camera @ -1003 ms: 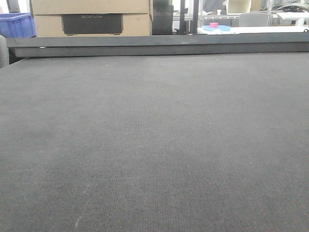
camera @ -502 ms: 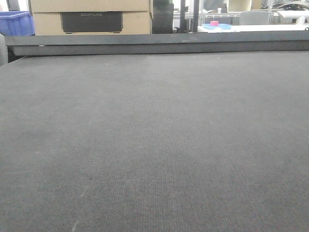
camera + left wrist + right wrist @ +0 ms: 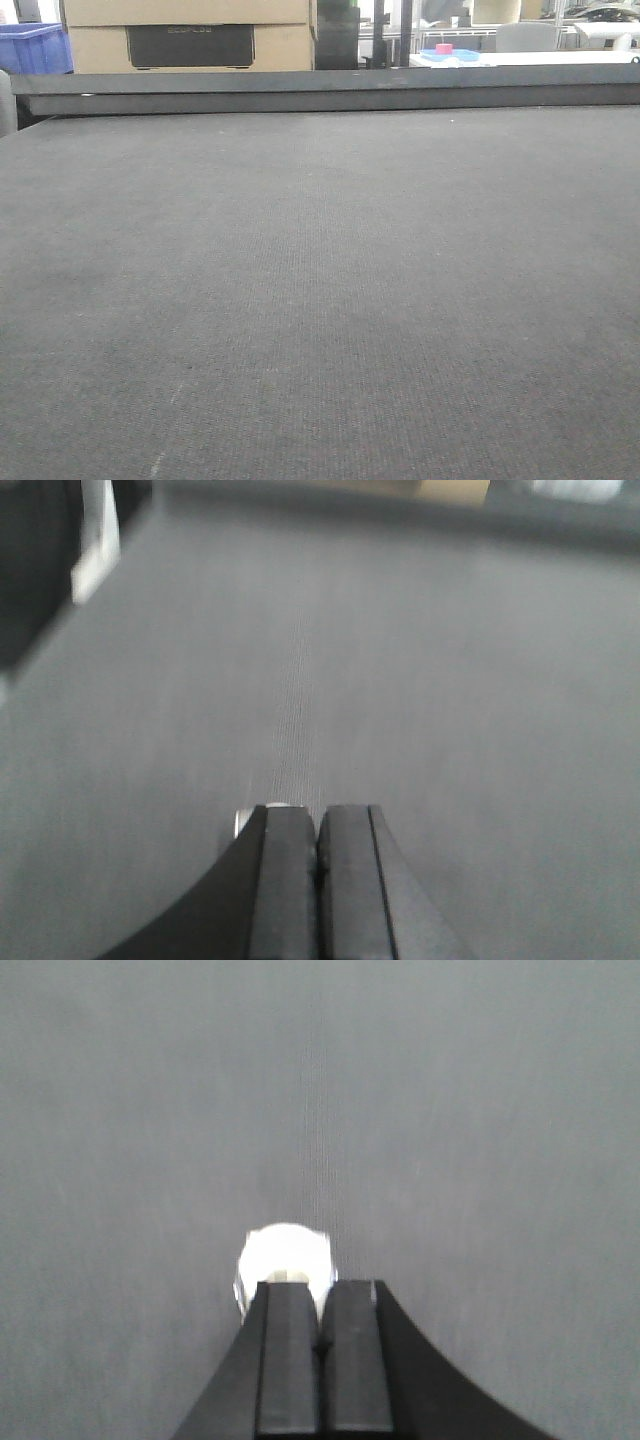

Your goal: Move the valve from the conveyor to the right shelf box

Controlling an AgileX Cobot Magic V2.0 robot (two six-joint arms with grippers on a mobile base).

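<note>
On the conveyor, the woven grey belt runs back to a black rail, with cardboard boxes beyond it. The left gripper hangs over the belt with its fingers pressed together and nothing between them. The right gripper is closed and empty too. Just beyond its tips, partly hidden by them, sits a bright white rounded piece. It is possibly the valve, but too washed out to be sure.

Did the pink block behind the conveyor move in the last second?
No. The pink block keeps its spot on the blue tray; both rose slightly in frame with the rail, so the camera shifted.
</note>
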